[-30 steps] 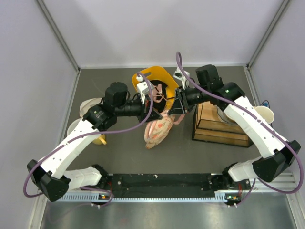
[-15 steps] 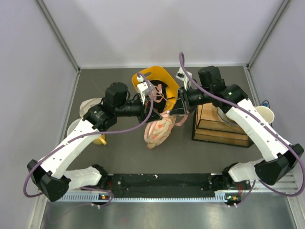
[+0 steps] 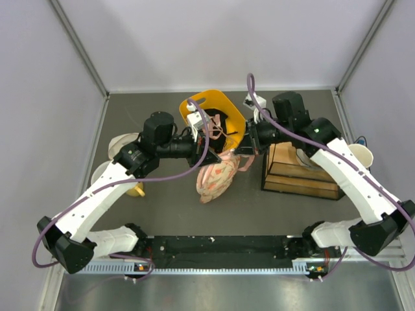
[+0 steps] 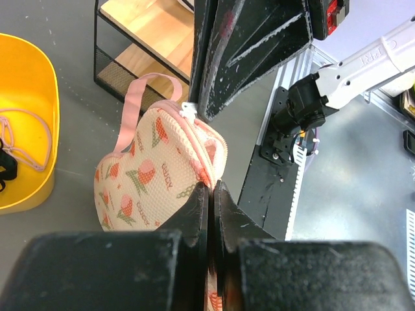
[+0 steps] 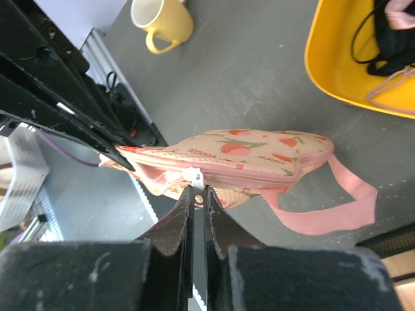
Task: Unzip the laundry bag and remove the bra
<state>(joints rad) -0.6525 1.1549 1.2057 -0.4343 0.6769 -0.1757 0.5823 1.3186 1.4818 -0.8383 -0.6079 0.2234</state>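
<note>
The pale pink laundry bag [image 3: 216,179] with orange-red prints hangs lifted between my two grippers. My left gripper [image 3: 209,158] is shut on the bag's zip-edge seam [image 4: 209,186]. My right gripper [image 3: 238,153] is shut on the white zip pull [image 5: 194,176]. In the right wrist view the bag [image 5: 246,155] lies sideways, with a short open gap in the zip left of the pull. The pull also shows in the left wrist view [image 4: 189,109], at the top of the bag [image 4: 152,178]. The pink loop strap [image 5: 331,207] hangs free. The bra is hidden.
A yellow basket [image 3: 228,110] behind the bag holds a pink strappy garment and a black one. A wire-and-wood rack [image 3: 298,170] stands at the right. A yellow mug [image 5: 162,23] and white bowls [image 3: 120,144] sit at the left, a cup [image 3: 360,155] at the far right.
My right gripper has drawn back to the right with the zip pull, and the bag has shifted slightly right with it. The left arm has held still.
</note>
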